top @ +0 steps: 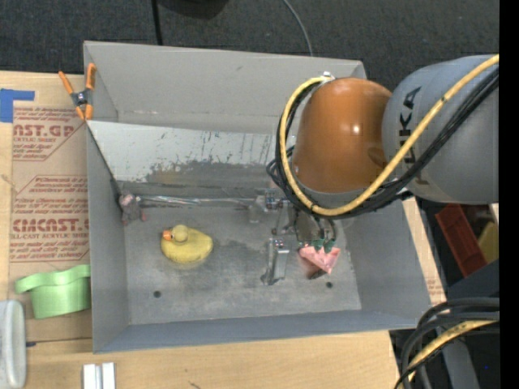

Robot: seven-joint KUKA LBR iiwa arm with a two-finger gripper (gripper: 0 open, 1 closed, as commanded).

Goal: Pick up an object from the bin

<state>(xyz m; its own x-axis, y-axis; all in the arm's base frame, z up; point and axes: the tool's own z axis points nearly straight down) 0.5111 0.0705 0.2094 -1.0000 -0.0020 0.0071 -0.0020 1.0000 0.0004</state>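
My gripper [274, 267] hangs under the arm's orange cover, low over the right half of the bin floor. A small pink thing with a bit of green [319, 258] lies close to its right, partly under the wrist. A yellow rubber duck [186, 245] with an orange beak sits on the floor well to the left of the gripper, apart from it. A long thin rod with a pinkish left end [195, 203] lies along the foot of the back wall.
The arm and its cover hide the bin's right rear part. Bare floor lies between the duck and the gripper and along the front wall.
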